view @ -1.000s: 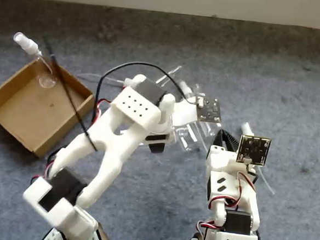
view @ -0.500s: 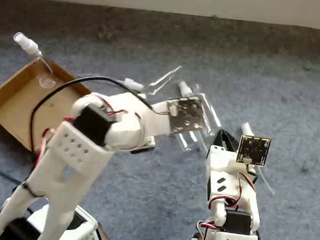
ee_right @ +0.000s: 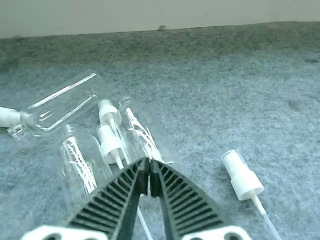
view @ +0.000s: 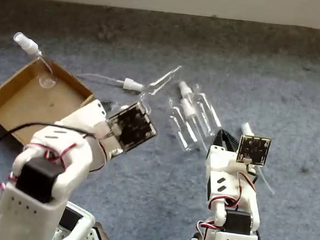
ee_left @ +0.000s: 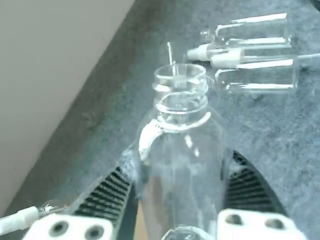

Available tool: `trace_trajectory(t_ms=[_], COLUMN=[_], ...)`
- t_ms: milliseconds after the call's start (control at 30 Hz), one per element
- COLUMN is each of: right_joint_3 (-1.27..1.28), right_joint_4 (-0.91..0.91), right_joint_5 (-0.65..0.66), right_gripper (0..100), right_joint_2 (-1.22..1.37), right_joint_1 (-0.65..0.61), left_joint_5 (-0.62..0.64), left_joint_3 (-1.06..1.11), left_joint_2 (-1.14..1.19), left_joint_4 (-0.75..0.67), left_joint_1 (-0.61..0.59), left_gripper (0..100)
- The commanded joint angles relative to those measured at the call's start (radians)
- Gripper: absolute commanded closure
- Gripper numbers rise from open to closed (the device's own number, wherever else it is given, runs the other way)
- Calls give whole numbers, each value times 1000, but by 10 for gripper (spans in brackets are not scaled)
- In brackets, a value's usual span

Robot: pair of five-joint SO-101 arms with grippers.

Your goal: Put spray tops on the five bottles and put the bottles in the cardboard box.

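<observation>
Right of the box (view: 24,102) in the high frame, my left claw (ee_left: 177,190) pinches an uncapped bottle (ee_left: 181,145), its neck pointing away from the claw toward the lying bottles (view: 190,119), while my right claw (ee_right: 149,176), pressed together on nothing, sits nearest a loose top (ee_right: 241,175).

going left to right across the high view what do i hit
brown cardboard box → left arm's square camera board → cluster of clear plastic bottles → right arm's square camera board
</observation>
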Motion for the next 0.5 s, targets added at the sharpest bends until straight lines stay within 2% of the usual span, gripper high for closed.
trace_trajectory(t_ms=[0, 133, 300, 467], right_joint_3=[124, 120, 116, 114], right_joint_4=[5, 1, 1, 4], right_joint_5=[2, 2, 5, 150], right_gripper=[995, 995, 995, 995], right_joint_2=[-10, -10, -12, -12], right_joint_1=[5, 10, 12, 12], left_joint_5=[14, 34, 218, 368], left_joint_3=[160, 318, 395, 447], left_joint_2=[-200, -305, -317, -326], left_joint_4=[-147, -290, -385, -483], left_joint_1=[-25, -82, -177, -176], left_gripper=[944, 944, 944, 944])
